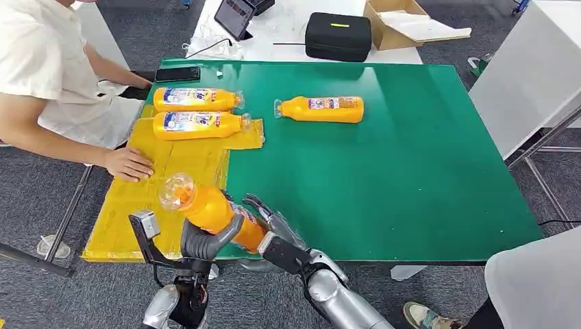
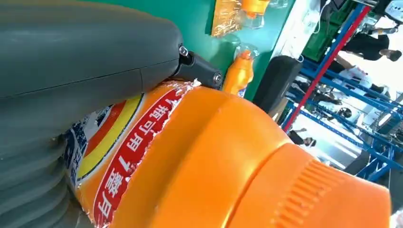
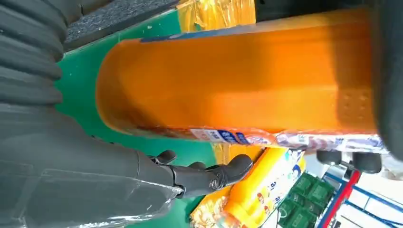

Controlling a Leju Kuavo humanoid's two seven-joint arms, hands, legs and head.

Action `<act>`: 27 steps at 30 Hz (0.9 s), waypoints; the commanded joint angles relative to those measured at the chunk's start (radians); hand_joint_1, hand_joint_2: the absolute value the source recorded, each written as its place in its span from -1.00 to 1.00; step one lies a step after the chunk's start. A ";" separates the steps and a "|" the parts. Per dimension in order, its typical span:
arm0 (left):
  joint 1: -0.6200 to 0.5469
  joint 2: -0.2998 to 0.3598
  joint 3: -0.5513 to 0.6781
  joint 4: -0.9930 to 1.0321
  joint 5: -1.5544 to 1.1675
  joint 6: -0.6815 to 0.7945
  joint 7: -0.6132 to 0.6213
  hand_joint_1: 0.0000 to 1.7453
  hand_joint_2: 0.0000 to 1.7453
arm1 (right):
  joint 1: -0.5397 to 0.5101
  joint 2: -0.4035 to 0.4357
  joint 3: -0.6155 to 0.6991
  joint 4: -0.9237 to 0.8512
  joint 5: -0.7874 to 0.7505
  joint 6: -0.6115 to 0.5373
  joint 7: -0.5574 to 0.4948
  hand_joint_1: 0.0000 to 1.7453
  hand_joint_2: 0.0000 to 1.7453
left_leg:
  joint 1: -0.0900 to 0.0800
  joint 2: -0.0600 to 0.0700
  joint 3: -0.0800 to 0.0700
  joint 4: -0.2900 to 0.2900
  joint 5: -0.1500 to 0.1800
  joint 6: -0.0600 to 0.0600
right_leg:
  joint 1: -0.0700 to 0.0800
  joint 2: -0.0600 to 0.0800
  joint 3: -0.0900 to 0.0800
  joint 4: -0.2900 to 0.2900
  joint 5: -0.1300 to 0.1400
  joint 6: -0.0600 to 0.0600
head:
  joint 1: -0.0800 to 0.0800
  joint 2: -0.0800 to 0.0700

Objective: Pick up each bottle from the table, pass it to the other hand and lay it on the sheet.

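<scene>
Judging by its rigid, glossy plastic, the held bottle (image 1: 209,209) is best gripped mid-body; it is clasped by the left hand (image 1: 205,241) above the sheet (image 1: 130,205) edge, the right hand (image 1: 274,226) spread beside it, three other bottles left beyond

Grey carpet floor (image 1: 425,295) all round. Green-topped table (image 1: 411,164) in the middle; white table (image 1: 288,38) butts its far edge, carrying a black zip case (image 1: 338,35), an open cardboard box (image 1: 401,24) and a dark tablet (image 1: 234,15). Blue-and-red metal shelving (image 2: 342,80) behind, brightly lit
</scene>
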 commanded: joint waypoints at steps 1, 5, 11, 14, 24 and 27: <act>-0.065 0.052 -0.045 0.058 -0.499 0.469 -0.087 0.98 1.00 | 0.035 -0.047 -0.047 -0.062 0.179 -0.298 -0.019 -1.00 1.00 | 0.000 -0.002 0.002 -0.001 0.000 0.001 | 0.000 -0.004 0.003 -0.001 -0.001 -0.001 | 0.000 0.000; -0.058 0.079 0.026 0.046 -0.732 0.686 -0.057 0.60 1.00 | 0.168 -0.036 -0.264 -0.268 0.209 -0.624 -0.143 -1.00 -1.00 | -0.001 -0.003 0.005 -0.002 0.000 0.001 | 0.000 -0.005 0.005 -0.001 -0.002 -0.002 | 0.000 0.000; -0.090 0.052 0.242 0.115 -1.304 0.724 0.102 0.32 1.00 | 0.299 0.010 -0.467 -0.561 0.212 -0.624 -0.205 -1.00 -1.00 | 0.000 -0.001 0.000 0.001 -0.001 0.000 | 0.000 -0.002 0.000 0.001 -0.001 -0.001 | 0.000 0.000; -0.157 0.110 0.196 0.229 -1.443 0.724 0.243 0.78 1.00 | 0.285 0.012 -0.457 -0.516 0.202 -0.624 -0.191 -1.00 -1.00 | -0.001 -0.004 0.003 -0.002 0.000 0.001 | 0.000 -0.005 0.004 -0.001 -0.001 -0.002 | 0.000 0.000; -0.374 0.134 0.109 0.602 -1.491 0.523 0.331 1.00 1.00 | 0.190 0.034 -0.375 -0.331 0.151 -0.571 -0.200 -1.00 1.00 | 0.000 0.000 0.003 -0.001 0.003 0.000 | 0.001 -0.002 0.003 0.000 0.001 -0.002 | 0.000 0.000; -0.387 0.130 0.101 0.618 -1.485 0.493 0.330 1.00 1.00 | 0.184 0.039 -0.365 -0.314 0.152 -0.567 -0.202 -1.00 1.00 | 0.000 0.000 0.004 -0.001 0.003 0.000 | 0.001 -0.002 0.005 0.000 0.001 -0.003 | 0.000 0.000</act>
